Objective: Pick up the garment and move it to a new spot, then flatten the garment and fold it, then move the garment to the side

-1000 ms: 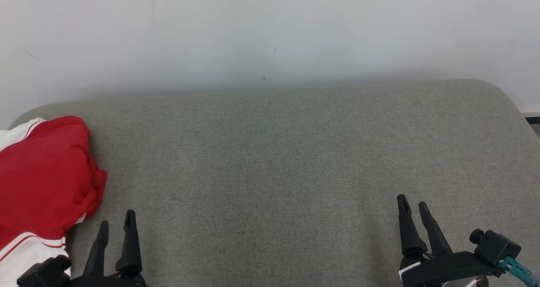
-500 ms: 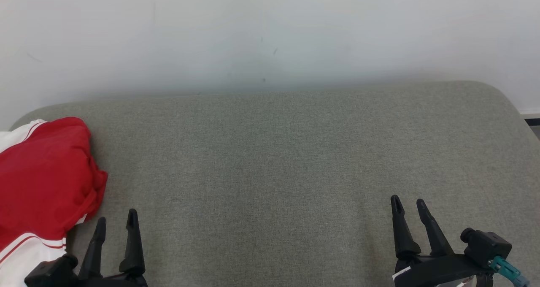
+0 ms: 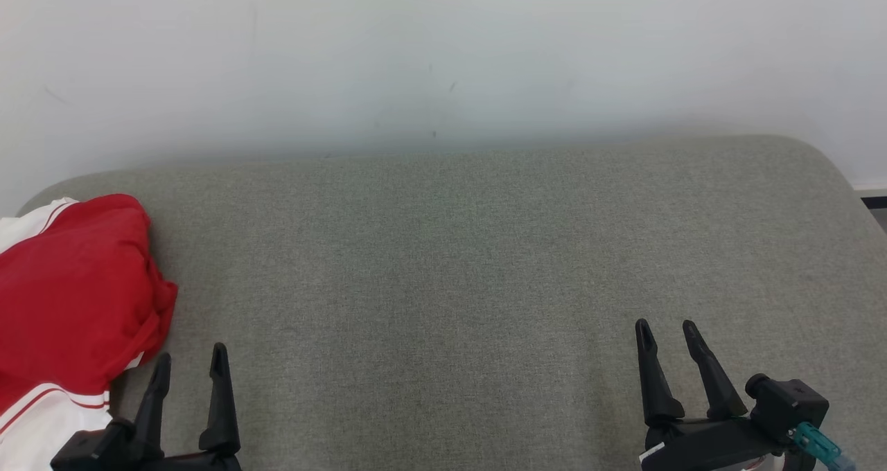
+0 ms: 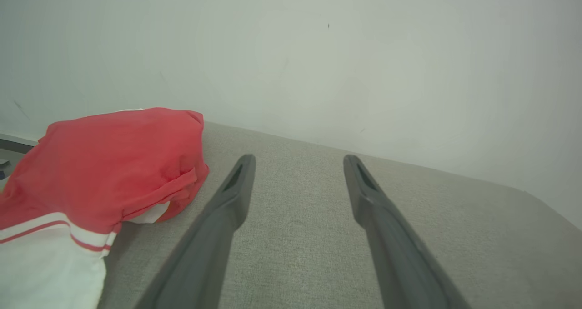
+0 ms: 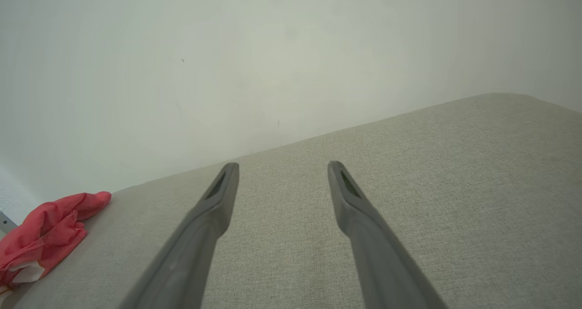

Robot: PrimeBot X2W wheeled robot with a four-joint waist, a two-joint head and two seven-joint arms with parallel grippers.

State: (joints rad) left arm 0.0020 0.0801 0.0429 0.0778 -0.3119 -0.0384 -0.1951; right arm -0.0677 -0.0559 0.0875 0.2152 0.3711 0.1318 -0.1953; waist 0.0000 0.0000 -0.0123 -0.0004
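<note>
The garment [image 3: 69, 298] is a red piece with white panels and red stripes, lying bunched at the left end of the grey-green cushion [image 3: 450, 263]. It also appears as the garment [image 4: 104, 172] at the left of the left wrist view and the garment [image 5: 45, 236] far left in the right wrist view. My left gripper [image 3: 190, 360] stands open just right of the garment's near edge, apart from it, with nothing between its fingers. At the lower right, my right gripper [image 3: 665, 329] is open and empty, far from the garment.
A pale wall [image 3: 443, 55] rises right behind the cushion. The cushion's rounded right corner [image 3: 824, 159] drops off to a dark floor strip [image 3: 873, 197]. Bare fabric spans the wide stretch between the two grippers.
Both grippers have risen slightly; the right one also shifted a little left. The garment has not moved.
</note>
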